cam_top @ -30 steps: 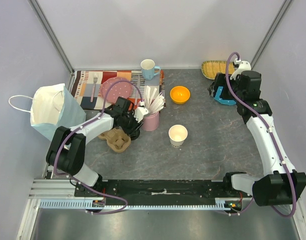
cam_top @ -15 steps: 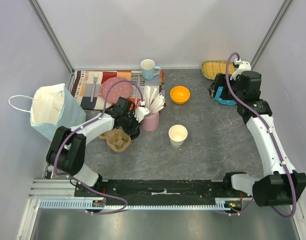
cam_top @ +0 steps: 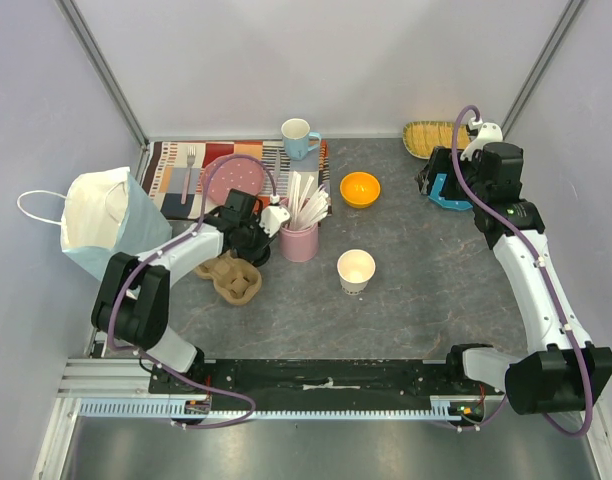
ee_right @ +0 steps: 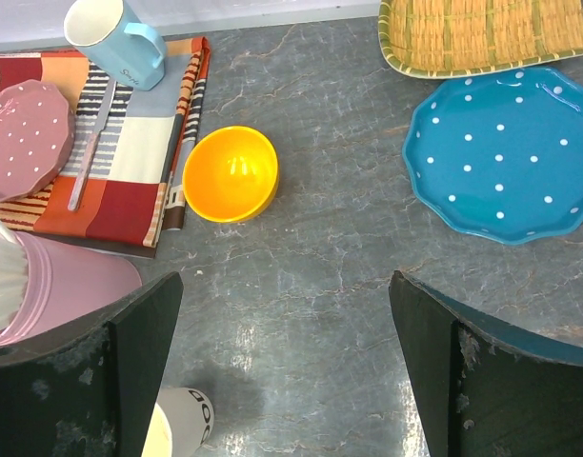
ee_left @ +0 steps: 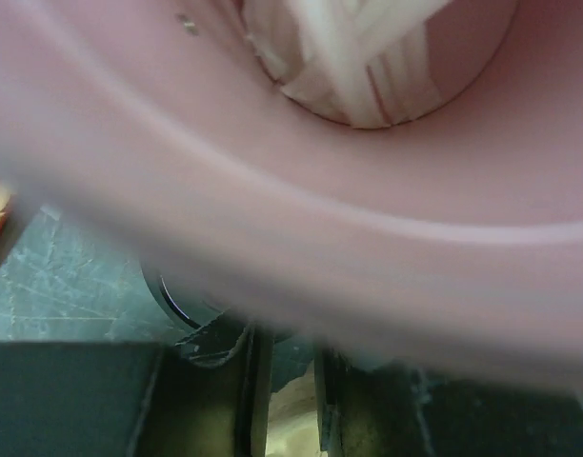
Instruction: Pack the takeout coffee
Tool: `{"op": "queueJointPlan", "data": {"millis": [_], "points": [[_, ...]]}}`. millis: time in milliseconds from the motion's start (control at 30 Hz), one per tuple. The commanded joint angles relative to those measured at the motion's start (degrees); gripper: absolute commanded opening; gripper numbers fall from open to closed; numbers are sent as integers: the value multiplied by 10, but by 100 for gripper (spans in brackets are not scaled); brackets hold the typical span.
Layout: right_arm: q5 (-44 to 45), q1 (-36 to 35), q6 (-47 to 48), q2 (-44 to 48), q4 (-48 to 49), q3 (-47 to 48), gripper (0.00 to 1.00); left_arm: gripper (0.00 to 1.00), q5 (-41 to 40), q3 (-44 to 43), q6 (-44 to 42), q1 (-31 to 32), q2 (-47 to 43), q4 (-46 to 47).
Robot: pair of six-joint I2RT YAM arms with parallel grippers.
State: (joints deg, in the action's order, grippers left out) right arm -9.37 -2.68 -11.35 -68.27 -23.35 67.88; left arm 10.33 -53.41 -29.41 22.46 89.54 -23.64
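Crowding pink cup (ee_left: pixel 272 190): left claw (ee_left: pixel 284 405)

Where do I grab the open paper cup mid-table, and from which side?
Probably close the right tool across the side wall of the open paper cup, below the rim, coming from its right. It stands upright, round, with no handle; nothing stands close on that side, while the pink cup is on its left.

A blurred pink round cup (ee_left: pixel 301 238) fills most of the frame, with pale flat sticks (ee_left: pixel 368 57) in its mouth at the top. Below it are grey marbled worktop (ee_left: pixel 63 286) and a dark curved rim (ee_left: pixel 182 307) — too blurred to identify. At the bottom edge the gripper (ee_left: pixel 290 352) shows its fingers close together, something pale in the gap.
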Motion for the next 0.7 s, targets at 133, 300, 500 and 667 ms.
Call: {"op": "queueJointPlan", "data": {"millis": [133, 300, 500, 667], "points": [[-10, 1, 0, 14, 23, -4, 98, 27, -2, -40, 26, -16, 9, 9], [-10, 2, 0, 14, 23, -4, 98, 34, 18, -68, 51, -16, 24, -3], [-11, 1, -1, 14, 23, -2, 98, 42, -8, -86, 163, -16, 39, 1], [-8, 1, -1, 16, 23, -1, 98, 40, -59, -72, 226, -16, 35, 6]]}}
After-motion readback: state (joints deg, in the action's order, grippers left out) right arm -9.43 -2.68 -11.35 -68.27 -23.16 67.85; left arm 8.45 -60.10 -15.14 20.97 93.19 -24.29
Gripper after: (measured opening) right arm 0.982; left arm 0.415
